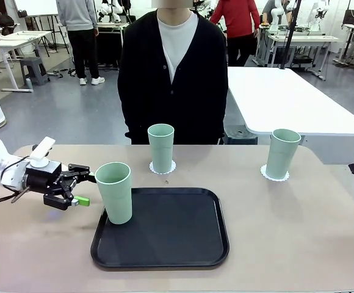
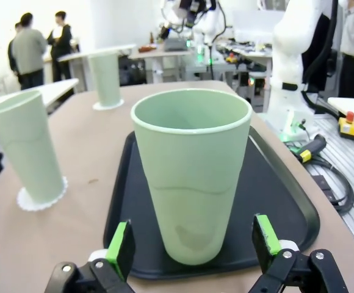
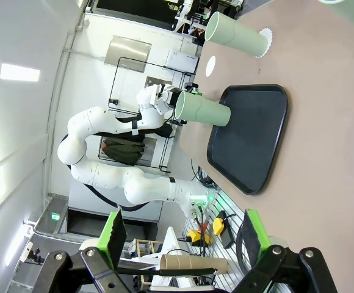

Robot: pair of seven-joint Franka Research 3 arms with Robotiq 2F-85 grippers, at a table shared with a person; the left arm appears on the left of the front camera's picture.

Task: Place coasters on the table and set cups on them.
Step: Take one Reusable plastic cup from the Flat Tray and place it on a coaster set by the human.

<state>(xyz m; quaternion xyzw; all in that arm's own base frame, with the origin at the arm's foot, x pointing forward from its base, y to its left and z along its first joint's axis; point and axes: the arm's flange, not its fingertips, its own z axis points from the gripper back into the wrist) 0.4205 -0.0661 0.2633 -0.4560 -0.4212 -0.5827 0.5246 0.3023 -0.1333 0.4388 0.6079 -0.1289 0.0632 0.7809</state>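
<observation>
Two cups (image 1: 161, 148) (image 1: 282, 154) stand on coasters (image 1: 162, 167) (image 1: 274, 174) beyond the black tray (image 1: 165, 232). The third cup (image 1: 115, 192) stands on the tray's left corner, just ahead of the wide-open fingers of the left pincer (image 1: 82, 189), ungripped. I judge it two-thirds done. The right pincer (image 3: 183, 238) gapes, holding nothing. The tan surface (image 1: 299, 232) sits in a busy lab.

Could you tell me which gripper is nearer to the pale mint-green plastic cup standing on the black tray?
The left gripper: its open fingers are just short of the cup on the tray. The right gripper, also open, is far off past the table's right edge.
</observation>
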